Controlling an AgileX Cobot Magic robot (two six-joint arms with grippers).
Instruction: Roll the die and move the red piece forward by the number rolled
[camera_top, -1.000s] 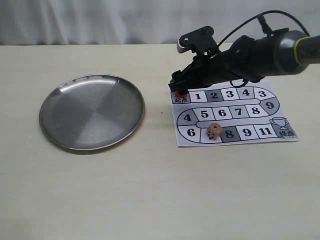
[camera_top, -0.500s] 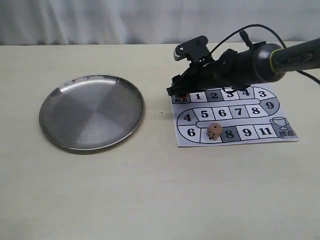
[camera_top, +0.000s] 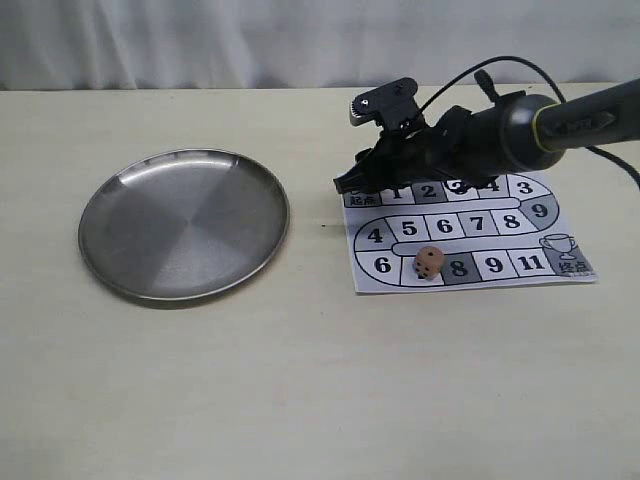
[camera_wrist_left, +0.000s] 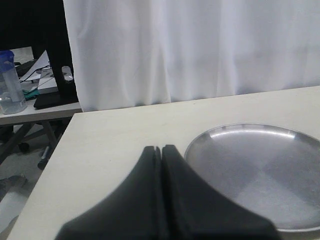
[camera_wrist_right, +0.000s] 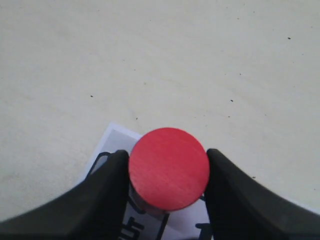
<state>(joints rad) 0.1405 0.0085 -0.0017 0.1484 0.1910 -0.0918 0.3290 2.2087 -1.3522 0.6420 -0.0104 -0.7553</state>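
The red piece stands on the start square at the board's corner, seen from above in the right wrist view. My right gripper has a black finger pressed against each side of it. In the exterior view this gripper sits low over the start square of the paper board and hides the piece. The tan die rests on the board's bottom row, between squares 6 and 8. My left gripper is shut and empty beside the metal plate; it does not show in the exterior view.
The round metal plate lies left of the board with nothing in it. A white curtain hangs behind the table. The right arm and its cable reach in over the board's upper row.
The right arm has dropped lower and the gripper has settled around the red piece, which no longer shows in the exterior view. Die and plate have not moved.
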